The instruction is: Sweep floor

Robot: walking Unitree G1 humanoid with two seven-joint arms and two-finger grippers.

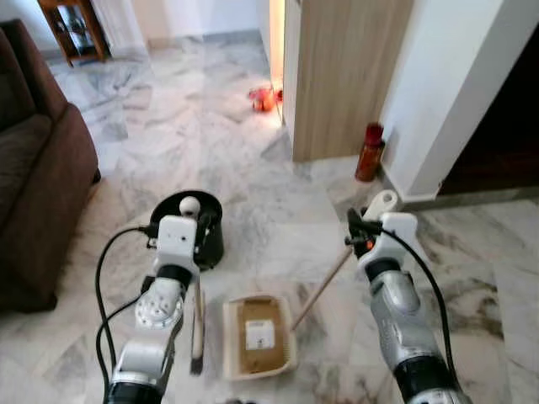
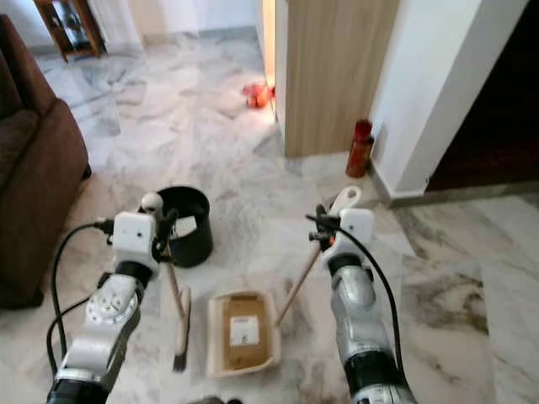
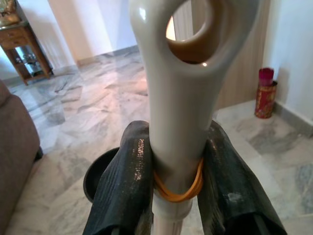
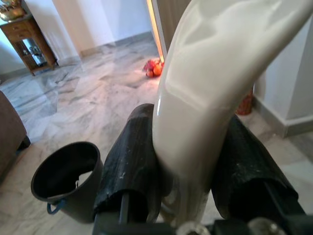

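My left gripper (image 1: 195, 227) is shut on the white top of a small broom handle (image 3: 181, 98), an orange rubber band just below the grip. The broom's brush head (image 1: 197, 335) rests on the marble floor beside a cream dustpan (image 1: 232, 338). A brown card piece with a white label (image 1: 260, 335) lies in the pan. My right gripper (image 1: 364, 231) is shut on the white grip (image 4: 205, 83) of the dustpan's long wooden stick (image 1: 324, 286). A black bin (image 1: 206, 240) stands just beyond the broom, something white inside it.
A brown sofa (image 1: 34, 168) lines the left side. A wooden panel (image 1: 345, 76) and white wall corner stand ahead right, with a red canister (image 1: 369, 151) at their foot. A small red-orange object (image 1: 264, 98) lies farther off. A wooden side table (image 1: 76, 29) is far left.
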